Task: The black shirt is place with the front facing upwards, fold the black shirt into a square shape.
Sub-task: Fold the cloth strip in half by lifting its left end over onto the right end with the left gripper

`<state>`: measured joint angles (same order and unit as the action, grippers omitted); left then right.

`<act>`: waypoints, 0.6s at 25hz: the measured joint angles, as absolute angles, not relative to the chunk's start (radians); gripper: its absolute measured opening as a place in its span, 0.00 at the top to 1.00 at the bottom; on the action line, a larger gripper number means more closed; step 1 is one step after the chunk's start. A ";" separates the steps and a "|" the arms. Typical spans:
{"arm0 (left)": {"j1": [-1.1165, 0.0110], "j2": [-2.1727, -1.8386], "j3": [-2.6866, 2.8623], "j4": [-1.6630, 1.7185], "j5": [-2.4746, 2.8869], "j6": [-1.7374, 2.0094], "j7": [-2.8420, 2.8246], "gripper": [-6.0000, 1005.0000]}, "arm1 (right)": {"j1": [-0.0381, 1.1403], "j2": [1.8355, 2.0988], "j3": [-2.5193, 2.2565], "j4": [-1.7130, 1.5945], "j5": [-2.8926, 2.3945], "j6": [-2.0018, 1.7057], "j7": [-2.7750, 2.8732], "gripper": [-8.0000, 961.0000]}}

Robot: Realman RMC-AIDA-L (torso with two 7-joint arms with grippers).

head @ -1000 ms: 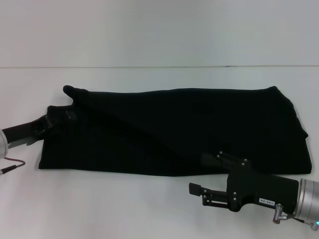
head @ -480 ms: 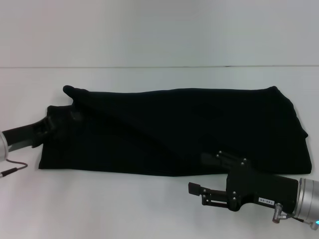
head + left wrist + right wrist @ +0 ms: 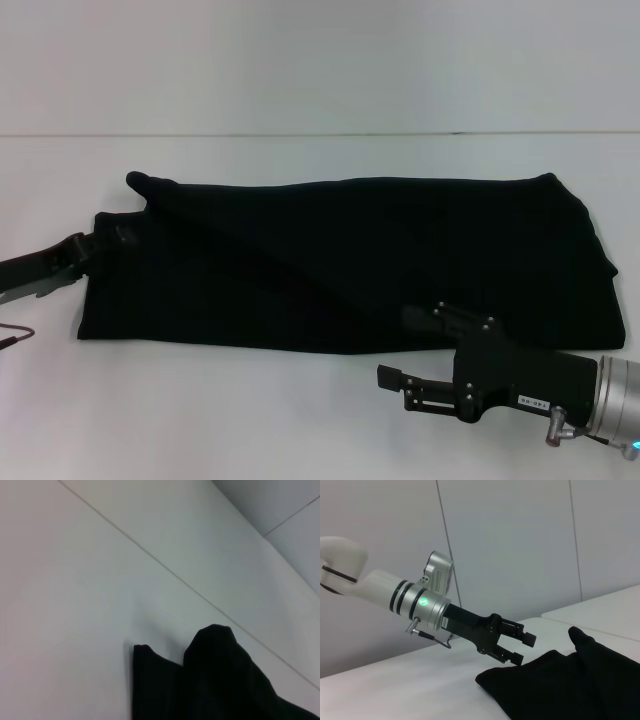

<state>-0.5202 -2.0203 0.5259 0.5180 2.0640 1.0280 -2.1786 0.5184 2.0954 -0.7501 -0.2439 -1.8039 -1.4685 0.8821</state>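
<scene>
Though folded, one black shirt (image 3: 340, 260)

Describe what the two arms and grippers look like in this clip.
Right gripper: black, boxy, with silver screws and a small white label, on a silver wrist ring. Left gripper: black fingers on a silver collar with a green light, a thin cable loop and a white arm.

Even, cool overhead light floods the white bench (image 3: 300, 400), leaving only faint, soft-edged shadows beneath the right hand (image 3: 392, 384). The black shirt (image 3: 350, 260) reads as a near-featureless dark mass, its folds barely separated. The left wrist view is soft, with a slight pink cast toward one edge. A green indicator glows on the left arm (image 3: 424, 601) in the right wrist view.
</scene>
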 joint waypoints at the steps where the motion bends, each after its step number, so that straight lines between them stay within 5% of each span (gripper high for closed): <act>1: -0.520 -2.020 0.526 0.517 2.066 1.027 -2.177 0.17 | 0.519 2.095 -0.750 -0.244 -1.804 -1.468 0.882 0.08; 15: -0.518 -2.028 0.551 0.511 2.072 1.011 -2.174 0.18 | 0.523 2.095 -0.750 -0.244 -1.804 -1.468 0.883 0.08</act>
